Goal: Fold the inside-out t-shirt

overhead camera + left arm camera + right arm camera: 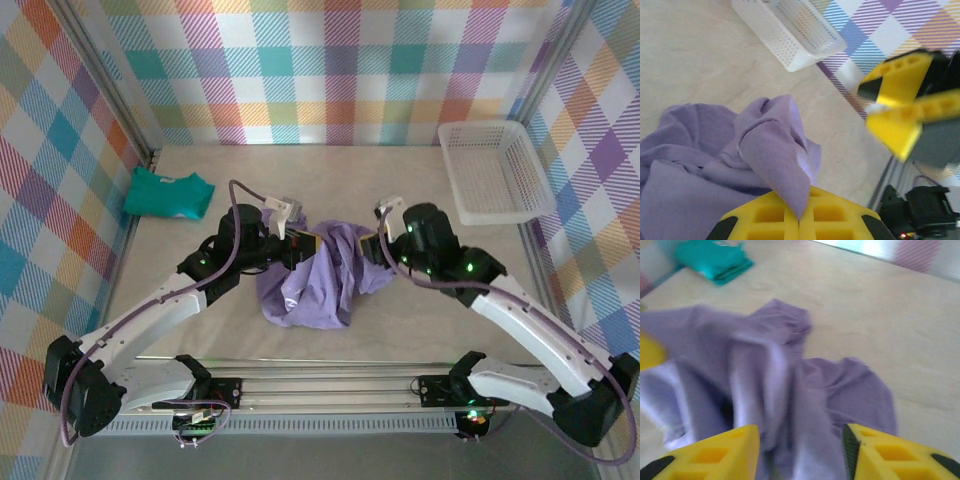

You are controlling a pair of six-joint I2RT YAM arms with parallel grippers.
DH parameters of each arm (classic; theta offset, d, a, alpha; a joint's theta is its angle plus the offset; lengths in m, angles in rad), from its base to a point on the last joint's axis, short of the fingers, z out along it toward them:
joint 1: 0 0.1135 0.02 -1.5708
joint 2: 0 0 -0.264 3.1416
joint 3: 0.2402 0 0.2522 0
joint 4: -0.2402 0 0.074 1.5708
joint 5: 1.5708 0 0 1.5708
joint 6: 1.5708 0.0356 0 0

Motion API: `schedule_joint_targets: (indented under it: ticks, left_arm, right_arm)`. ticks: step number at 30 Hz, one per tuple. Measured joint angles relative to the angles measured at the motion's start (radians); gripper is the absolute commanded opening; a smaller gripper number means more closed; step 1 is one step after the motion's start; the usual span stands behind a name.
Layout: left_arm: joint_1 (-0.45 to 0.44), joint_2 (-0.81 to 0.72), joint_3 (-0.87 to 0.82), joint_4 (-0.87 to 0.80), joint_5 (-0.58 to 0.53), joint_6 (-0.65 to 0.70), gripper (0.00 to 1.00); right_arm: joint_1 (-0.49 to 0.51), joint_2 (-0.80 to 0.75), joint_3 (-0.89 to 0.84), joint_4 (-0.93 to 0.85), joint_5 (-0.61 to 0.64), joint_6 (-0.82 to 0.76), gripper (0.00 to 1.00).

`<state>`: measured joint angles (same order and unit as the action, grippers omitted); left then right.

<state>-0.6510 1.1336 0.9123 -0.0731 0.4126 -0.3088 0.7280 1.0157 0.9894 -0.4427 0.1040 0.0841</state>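
The inside-out t-shirt [320,285] is a crumpled lavender heap at the table's middle, between both arms. My left gripper [300,243] sits at the heap's upper left, shut on a pulled-up fold of the t-shirt [775,150]; the cloth tapers to a point pinched between its yellow fingers [770,217]. My right gripper [375,245] is at the heap's upper right. Its jaws stand open and apart in the right wrist view, with loose t-shirt cloth [805,405] hanging between them [801,452]. The right gripper's fingers [900,107] appear blurred in the left wrist view.
A folded teal-green garment [168,193] lies at the back left, also in the right wrist view [715,260]. A white mesh basket [495,170] stands at the back right. Plaid walls enclose the table on three sides.
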Motion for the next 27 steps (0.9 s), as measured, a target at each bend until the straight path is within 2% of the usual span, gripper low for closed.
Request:
schedule_joint_targets:
  ticks: [4, 6, 7, 9, 10, 11, 12, 13, 17, 20, 23, 27]
  left_arm:
    - [0.0, -0.01, 0.005, -0.005, 0.034, -0.015, 0.0]
    - [0.0, -0.014, 0.005, -0.006, 0.043, -0.016, 0.0]
    - [0.0, -0.017, 0.005, -0.008, 0.045, -0.016, 0.0]
    - [0.0, -0.023, 0.005, -0.015, 0.047, -0.016, 0.0]
    - [0.0, -0.027, 0.005, -0.024, 0.04, -0.016, 0.0]
    - [0.0, -0.033, 0.005, -0.033, 0.028, -0.017, 0.0]
    - [0.0, -0.04, 0.005, -0.046, -0.007, -0.018, 0.0]
    - [0.0, -0.05, 0.007, -0.067, -0.062, -0.023, 0.06]
    - [0.006, -0.055, 0.076, -0.227, -0.362, -0.066, 0.39]
    - [0.013, -0.02, 0.172, -0.347, -0.511, -0.072, 0.55]
    - [0.011, -0.029, 0.201, -0.396, -0.525, -0.07, 0.63]
    - [-0.013, -0.128, 0.149, -0.393, -0.386, -0.077, 0.66]
  right_arm:
    - [0.046, -0.008, -0.123, 0.1, -0.094, 0.006, 0.58]
    - [0.047, 0.032, -0.143, 0.128, -0.122, 0.008, 0.54]
    - [0.047, 0.059, -0.144, 0.143, -0.132, 0.007, 0.45]
    - [0.047, 0.106, -0.143, 0.185, -0.146, 0.006, 0.14]
    - [0.047, 0.128, -0.14, 0.201, -0.155, 0.006, 0.02]
    - [0.046, 0.142, -0.135, 0.208, -0.168, 0.004, 0.0]
    - [0.04, 0.147, -0.131, 0.214, -0.192, 0.005, 0.0]
    - [0.029, 0.142, -0.13, 0.219, -0.233, 0.003, 0.0]
    - [-0.065, 0.062, -0.158, 0.341, -0.516, 0.047, 0.0]
    - [-0.1, 0.032, -0.172, 0.473, -0.645, 0.13, 0.0]
    - [-0.099, 0.05, -0.173, 0.565, -0.684, 0.208, 0.0]
    - [-0.099, 0.074, -0.177, 0.607, -0.688, 0.269, 0.0]
